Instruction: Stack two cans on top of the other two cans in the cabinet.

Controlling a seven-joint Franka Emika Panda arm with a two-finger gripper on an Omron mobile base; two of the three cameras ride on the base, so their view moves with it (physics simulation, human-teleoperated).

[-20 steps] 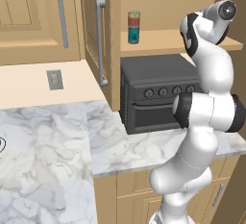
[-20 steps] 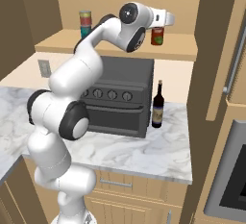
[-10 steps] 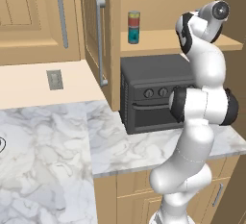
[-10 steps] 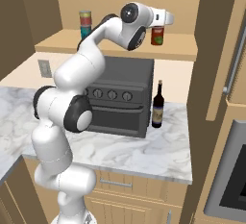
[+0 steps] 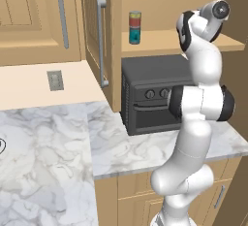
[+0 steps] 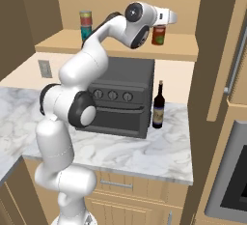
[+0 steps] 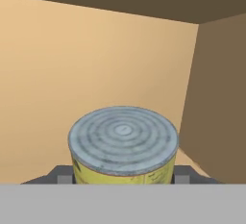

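In the hand view a yellow can (image 7: 123, 143) with a ribbed grey top sits between my gripper's (image 7: 122, 176) dark fingertips (image 7: 62, 175), which are shut on its sides. The right base view shows the same can (image 6: 158, 35), with reddish and yellow bands, under my gripper (image 6: 169, 20) at the right end of the cabinet shelf (image 6: 183, 50). I cannot tell what it rests on. At the shelf's left end a red can with a yellow band (image 5: 134, 19) (image 6: 86, 17) stands stacked on a teal can (image 5: 134, 37) (image 6: 86, 32).
The cabinet door (image 5: 92, 36) with its grey bar handle (image 5: 101, 40) hangs open at the left. Under the shelf a black oven (image 5: 150, 94) (image 6: 120, 98) stands on the marble counter (image 5: 48, 137), with a dark wine bottle (image 6: 158, 105) beside it. The cabinet's side wall (image 7: 221, 98) is close on the right.
The upper arm and wrist have swayed slightly. The can under the gripper stays in the same spot on the shelf, and the stacked pair has not moved.
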